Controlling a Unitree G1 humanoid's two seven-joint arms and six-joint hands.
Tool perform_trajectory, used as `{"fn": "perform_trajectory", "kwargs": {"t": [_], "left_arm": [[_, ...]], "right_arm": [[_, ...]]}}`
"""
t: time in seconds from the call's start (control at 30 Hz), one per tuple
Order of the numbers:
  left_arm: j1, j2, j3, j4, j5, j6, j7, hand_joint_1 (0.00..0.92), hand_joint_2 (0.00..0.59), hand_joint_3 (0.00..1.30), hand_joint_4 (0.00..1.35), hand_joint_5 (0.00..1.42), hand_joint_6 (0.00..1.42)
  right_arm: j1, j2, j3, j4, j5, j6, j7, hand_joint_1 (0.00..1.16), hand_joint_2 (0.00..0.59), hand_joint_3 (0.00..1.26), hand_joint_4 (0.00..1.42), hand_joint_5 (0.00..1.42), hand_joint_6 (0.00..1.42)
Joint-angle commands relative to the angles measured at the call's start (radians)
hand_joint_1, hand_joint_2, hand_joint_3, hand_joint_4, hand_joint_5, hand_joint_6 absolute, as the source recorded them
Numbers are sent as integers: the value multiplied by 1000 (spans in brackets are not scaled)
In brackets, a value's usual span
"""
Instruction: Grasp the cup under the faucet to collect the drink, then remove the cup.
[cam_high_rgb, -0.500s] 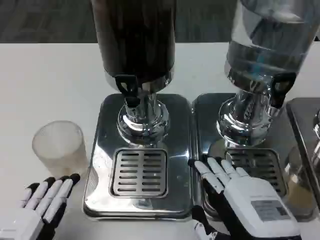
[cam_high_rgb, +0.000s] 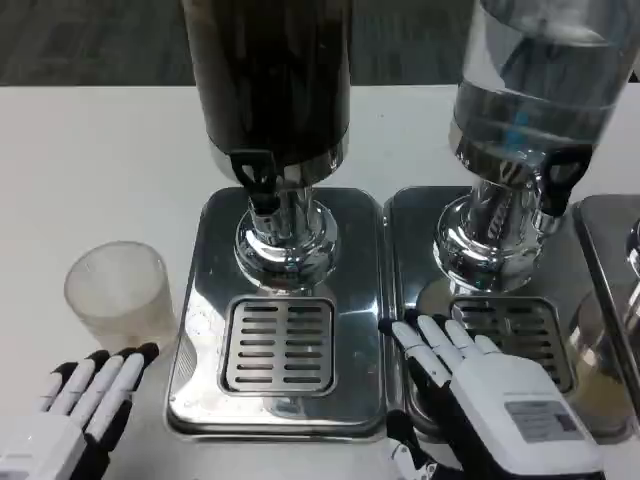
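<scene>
At the lower left corner of the frame the left hand (cam_high_rgb: 75, 420) lies low over the white table (cam_high_rgb: 100, 160), its fingers stretched forward and held close together, gripping nothing; their black tips end just short of the cup's base. The cup (cam_high_rgb: 120, 295), a frosted translucent tumbler, stands upright on the table at the left of the frame, just beside the left edge of the steel drip tray (cam_high_rgb: 215, 260) and not on it. In the centre, the dark dispenser (cam_high_rgb: 270, 70) rises above that tray, with its black-handled faucet (cam_high_rgb: 258, 180) over the slotted grate (cam_high_rgb: 278, 345). To the right stands a second dispenser (cam_high_rgb: 540, 70) holding clear liquid, with its own black tap (cam_high_rgb: 558, 180) and tray. At the lower right, the right hand (cam_high_rgb: 480, 385) rests over the second tray's grate, fingers extended and slightly fanned, holding nothing; whether they touch the metal is hard to say.
</scene>
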Motion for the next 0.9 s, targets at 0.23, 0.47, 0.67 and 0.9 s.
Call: {"fn": "perform_trajectory", "kwargs": {"t": [0.23,0.47,0.67,0.9], "left_arm": [[-6,6,13,70,-30,-73,58,0,167,0,0,0,0],[6,-12,40,103,-78,-118,99,0,167,0,0,0,0],[-3,-37,65,141,-154,-168,110,0,165,0,0,0,0],[-71,-53,87,181,-249,-148,62,0,135,0,0,0,0]], "right_arm": [[-10,0,-6,3,16,13,8,569,549,64,0,0,32],[-1,7,0,3,16,25,7,568,548,64,0,0,32],[0,3,1,4,24,23,3,567,531,64,0,0,32],[2,4,-2,7,37,25,3,567,530,65,0,0,32]]}}
